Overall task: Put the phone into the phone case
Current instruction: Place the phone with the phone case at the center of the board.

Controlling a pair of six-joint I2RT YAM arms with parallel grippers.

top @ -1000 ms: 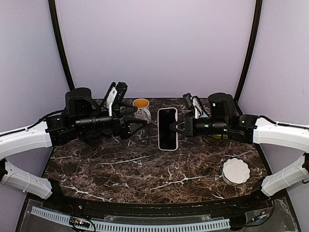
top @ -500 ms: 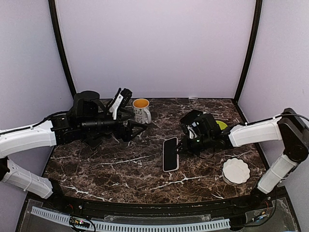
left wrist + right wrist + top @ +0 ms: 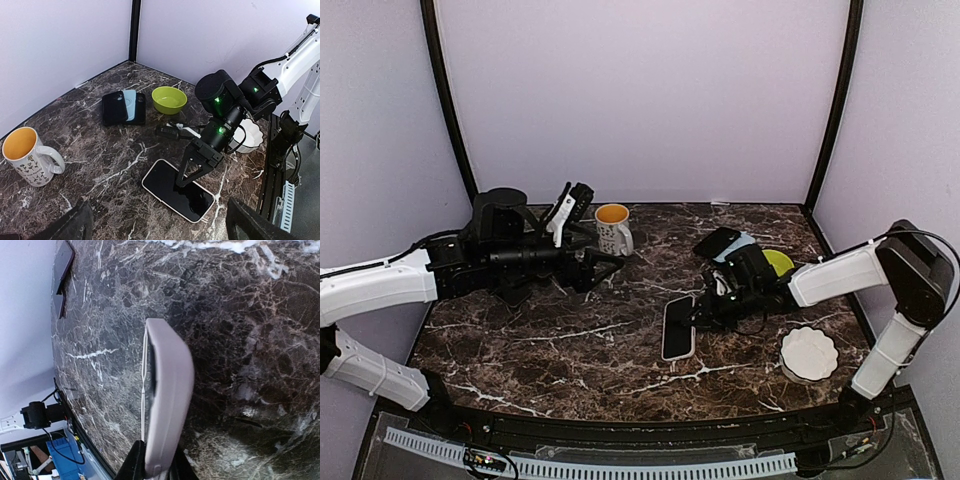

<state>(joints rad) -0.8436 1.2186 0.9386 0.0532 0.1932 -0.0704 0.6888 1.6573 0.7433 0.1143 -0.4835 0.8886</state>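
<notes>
The phone (image 3: 678, 327), black screen up with a pale rim, is tilted, its right long edge raised off the marble table (image 3: 570, 350), right of centre. My right gripper (image 3: 698, 318) reaches down to its right long edge. In the right wrist view the phone's pale side (image 3: 167, 390) runs up from between the fingertips (image 3: 135, 465), which are starting to open. The left wrist view shows the same phone (image 3: 172, 190) and right gripper (image 3: 186, 182). The phone case (image 3: 720, 242), black beside pale blue, lies behind them (image 3: 123, 107). My left gripper (image 3: 605, 262) hovers open at the left, holding nothing.
A white mug with orange inside (image 3: 613, 228) stands at the back centre, next to the left gripper. A green bowl (image 3: 778, 262) sits behind the right arm. A white scalloped dish (image 3: 809, 352) lies at the front right.
The right arm carried the phone from upright at the back centre down and forward; it now is tilted, its right edge raised off the table. The left arm dipped slightly.
</notes>
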